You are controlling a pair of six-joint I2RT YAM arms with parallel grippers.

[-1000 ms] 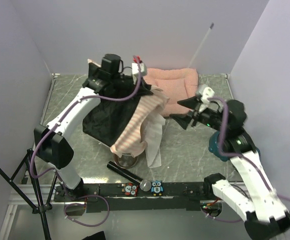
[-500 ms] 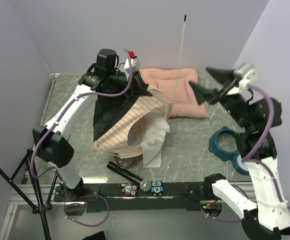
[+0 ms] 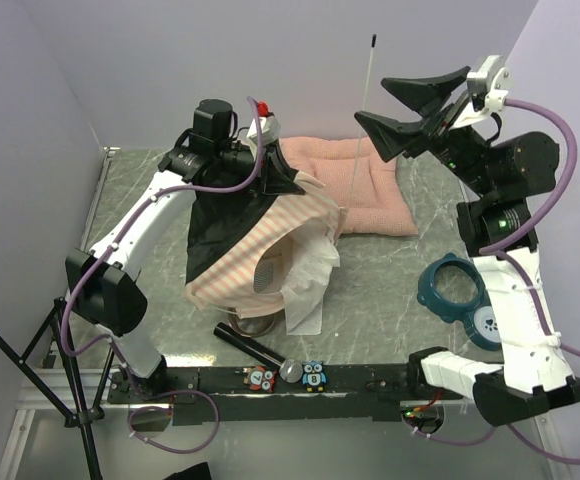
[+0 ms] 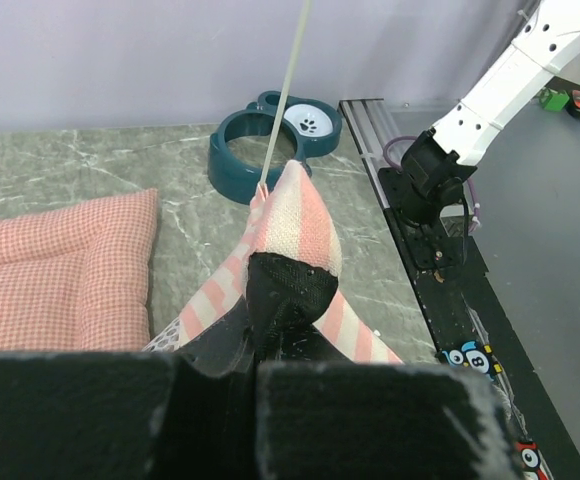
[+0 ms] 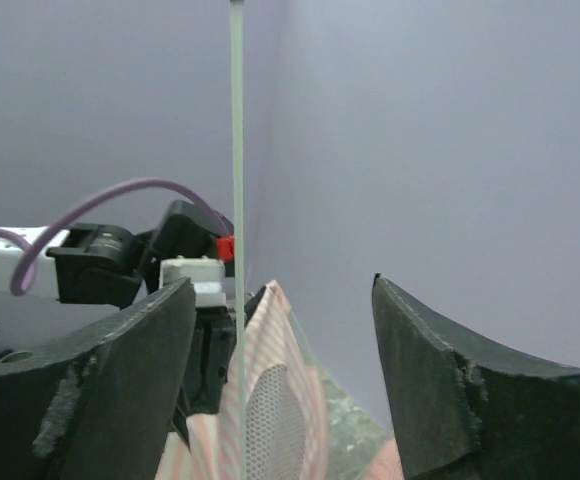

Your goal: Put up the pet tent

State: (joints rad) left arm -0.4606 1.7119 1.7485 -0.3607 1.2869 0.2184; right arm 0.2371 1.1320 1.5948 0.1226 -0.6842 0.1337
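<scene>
Right gripper (image 5: 282, 283): both black fingers (image 5: 110, 390) in frame, set wide apart, nothing clamped.
Pole (image 5: 237, 150): thin, white, upright; passes between the fingers, nearer the left-hand one, clear of both.
Pet tent (image 5: 266, 345): pink-and-white striped peak rising at the pole's base; white mesh panel (image 5: 270, 412) below.
Left arm (image 5: 100, 265): behind the tent, with a purple cable (image 5: 120, 188) looping over it.
Backdrop: plain lilac walls (image 5: 420, 130).

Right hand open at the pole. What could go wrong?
The pole sits off-centre at the open right hand, near one finger; closing could flick the thin rod away. The left hand pinches just one fabric peak of the pet tent; pulling the pole may tug it loose.
</scene>
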